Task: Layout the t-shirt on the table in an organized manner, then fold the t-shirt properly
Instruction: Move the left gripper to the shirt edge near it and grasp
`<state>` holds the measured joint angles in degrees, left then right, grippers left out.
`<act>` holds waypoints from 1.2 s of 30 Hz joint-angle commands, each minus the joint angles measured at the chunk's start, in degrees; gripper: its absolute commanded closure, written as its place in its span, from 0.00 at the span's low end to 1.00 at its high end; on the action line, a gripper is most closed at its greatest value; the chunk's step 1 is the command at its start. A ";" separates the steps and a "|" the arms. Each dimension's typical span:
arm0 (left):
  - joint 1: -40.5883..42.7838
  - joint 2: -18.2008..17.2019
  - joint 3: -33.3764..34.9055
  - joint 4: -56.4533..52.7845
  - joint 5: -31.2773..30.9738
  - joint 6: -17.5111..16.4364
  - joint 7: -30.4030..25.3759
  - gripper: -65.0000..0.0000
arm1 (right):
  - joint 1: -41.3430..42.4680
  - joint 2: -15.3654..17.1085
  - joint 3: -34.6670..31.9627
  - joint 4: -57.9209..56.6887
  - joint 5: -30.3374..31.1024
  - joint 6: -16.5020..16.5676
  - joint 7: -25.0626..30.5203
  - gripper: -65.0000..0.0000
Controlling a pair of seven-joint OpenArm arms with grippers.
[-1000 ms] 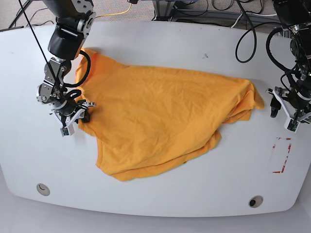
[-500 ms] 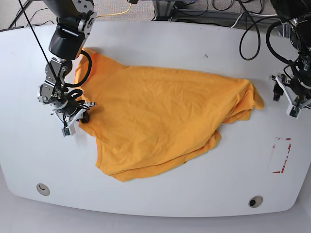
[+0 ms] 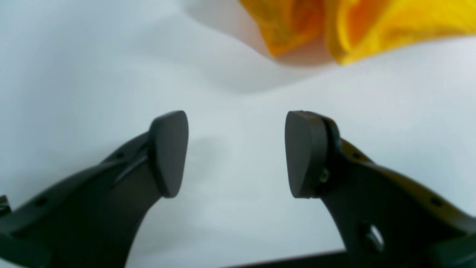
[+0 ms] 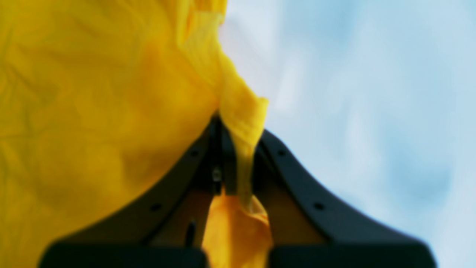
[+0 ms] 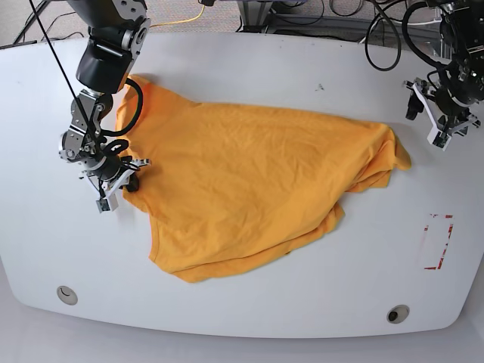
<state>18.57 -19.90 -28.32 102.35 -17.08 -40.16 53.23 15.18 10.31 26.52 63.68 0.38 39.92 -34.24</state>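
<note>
The orange-yellow t-shirt lies crumpled and spread across the middle of the white table. At its left edge in the base view, my right gripper is shut on a pinch of the cloth. The right wrist view shows that fold of t-shirt squeezed between the shut right gripper. My left gripper hangs over bare table at the far right, apart from the shirt. In the left wrist view the left gripper is open and empty, with a bit of t-shirt beyond it.
A red-tape rectangle outline marks the table at the right front. Two round grommets sit near the front edge. Black cables loop behind the table's far right.
My left arm has moved from beside the shirt's right end toward the table's far edge. My right gripper has closed on the shirt's left edge and stayed in place.
</note>
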 commanded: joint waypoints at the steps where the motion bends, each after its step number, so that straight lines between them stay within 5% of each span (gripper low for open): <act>1: -0.41 -0.98 -0.30 0.91 -0.19 0.16 -0.88 0.40 | 1.13 0.55 -0.02 0.80 0.36 0.08 0.52 0.98; 12: -6.83 1.83 -0.12 1.00 -0.11 0.16 -0.88 0.40 | 1.13 0.55 -0.11 0.72 0.45 0.08 0.52 0.98; 19: -11.49 1.83 2.60 0.91 0.16 0.16 -0.71 0.28 | 1.13 0.55 -0.11 0.72 0.45 0.08 0.52 0.98; 36: -15.36 2.36 9.55 -4.63 0.16 0.16 -0.71 0.28 | 1.13 0.55 -0.11 0.72 0.63 0.08 0.52 0.98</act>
<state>4.03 -16.82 -18.35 97.58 -16.43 -40.01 53.19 15.18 10.17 26.52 63.68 0.45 39.90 -34.24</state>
